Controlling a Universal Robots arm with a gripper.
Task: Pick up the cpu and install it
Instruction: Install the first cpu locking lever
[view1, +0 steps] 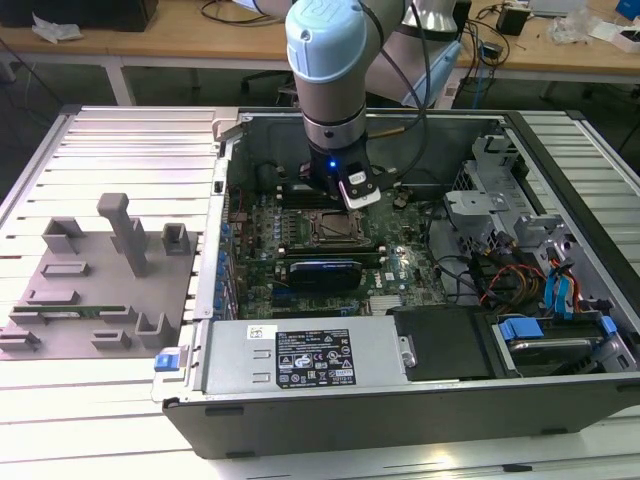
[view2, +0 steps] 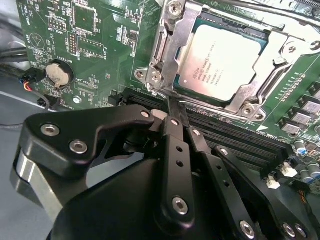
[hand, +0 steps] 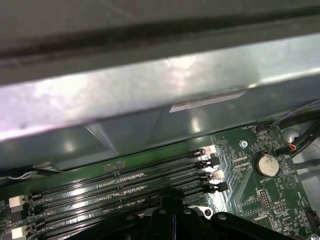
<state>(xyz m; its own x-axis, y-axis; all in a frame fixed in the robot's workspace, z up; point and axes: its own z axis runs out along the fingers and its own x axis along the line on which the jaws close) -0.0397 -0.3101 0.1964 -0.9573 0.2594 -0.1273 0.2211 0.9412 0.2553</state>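
An open computer case (view1: 330, 400) lies on a slatted metal counter (view1: 120, 150), its green motherboard (view1: 300, 270) exposed at the centre of the exterior view. The grey robot arm (view1: 330, 60) reaches down into the case from the top centre.

In the second wrist view, the black tool (view2: 172, 107) fills the lower half of the frame, its slim matte fingers pressed together and holding nothing, their tips just beside the socket's edge. The cpu (view2: 227, 60), a flat square chip with a dull silver top, sits in the upper right, seated inside the shiny steel socket frame (view2: 170, 45). The frame is folded over the chip's edges.

Long black memory slots (hand: 125, 185) run below the socket, and a round coin battery (view2: 59, 74) lies at upper left.

Judged risk: the chip looks clamped, so a nudge from the nearby fingertips would hardly shift it off its seat but could scratch the board.
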